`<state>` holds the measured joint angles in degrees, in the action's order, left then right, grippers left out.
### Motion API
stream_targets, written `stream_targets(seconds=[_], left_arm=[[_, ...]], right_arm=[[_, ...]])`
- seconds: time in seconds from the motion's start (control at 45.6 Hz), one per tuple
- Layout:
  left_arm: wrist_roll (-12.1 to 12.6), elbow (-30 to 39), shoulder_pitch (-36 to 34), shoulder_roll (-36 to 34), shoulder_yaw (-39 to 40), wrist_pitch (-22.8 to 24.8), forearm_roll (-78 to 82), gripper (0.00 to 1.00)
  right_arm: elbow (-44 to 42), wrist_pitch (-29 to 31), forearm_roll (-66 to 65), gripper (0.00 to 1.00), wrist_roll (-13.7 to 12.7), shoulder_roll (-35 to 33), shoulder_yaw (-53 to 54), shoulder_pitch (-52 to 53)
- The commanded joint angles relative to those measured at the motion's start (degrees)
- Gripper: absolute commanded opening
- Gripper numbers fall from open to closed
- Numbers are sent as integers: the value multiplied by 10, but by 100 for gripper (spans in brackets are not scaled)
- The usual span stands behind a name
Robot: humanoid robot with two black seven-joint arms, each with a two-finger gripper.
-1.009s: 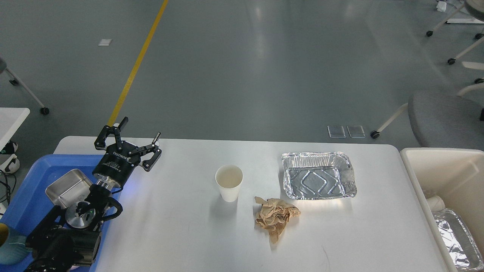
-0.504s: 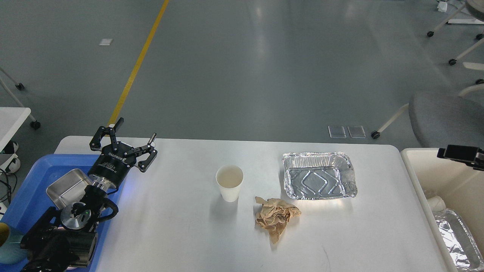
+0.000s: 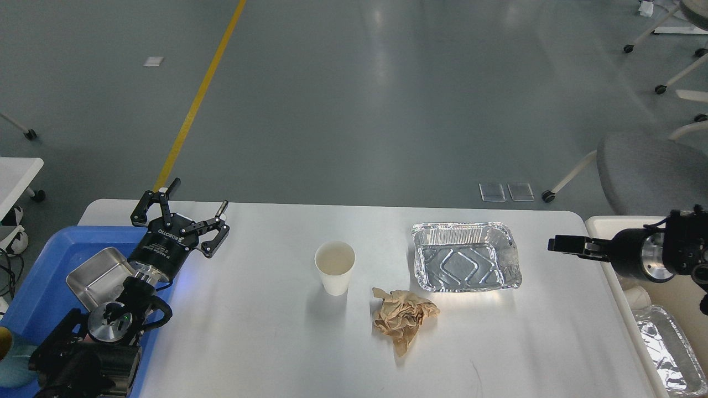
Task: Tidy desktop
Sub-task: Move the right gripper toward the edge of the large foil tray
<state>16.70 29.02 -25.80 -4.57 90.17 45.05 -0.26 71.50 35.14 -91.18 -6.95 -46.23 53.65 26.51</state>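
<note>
The white desktop [image 3: 265,331] holds a white paper cup [image 3: 334,268] at the middle, a crumpled brown paper [image 3: 404,319] in front and to the right of it, and an empty foil tray [image 3: 466,258] further right. My left gripper [image 3: 198,198] is open and empty above the desktop's far left edge, next to the blue tray [image 3: 44,265]. My right gripper [image 3: 560,244] reaches in from the right, above the desktop's right edge and to the right of the foil tray. It is seen side-on, so its fingers cannot be told apart.
The blue tray holds a steel container [image 3: 95,273]. A cream-white bin [image 3: 605,232] at the right edge holds a foil tray [image 3: 666,351] and a white cup [image 3: 637,298]. A grey chair [image 3: 652,171] stands behind the bin.
My right arm has come into view from the right and now reaches over the bin's rim toward the desktop. My left gripper has drifted slightly left, still open.
</note>
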Motion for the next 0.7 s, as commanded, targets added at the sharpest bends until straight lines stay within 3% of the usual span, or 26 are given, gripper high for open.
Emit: stream_targets(seconds=[0.0,0.11,0.263,0.68], left_arm=[[0,1,7,0,2,2,0,98],[0,3,14,-1,2,2,0,98],[0,4,16,-2,4,2,0,98],[0,6,22,-5,4,2,0,98]], right_arm=[[-19,-4,-28,100,7,34,-43,47],[-51,-5,-41,100,10,70,-51,60],[-91,-5,-63,100,33,110,-71,78],[-224,-20,-73,100,44,186,-136,131]])
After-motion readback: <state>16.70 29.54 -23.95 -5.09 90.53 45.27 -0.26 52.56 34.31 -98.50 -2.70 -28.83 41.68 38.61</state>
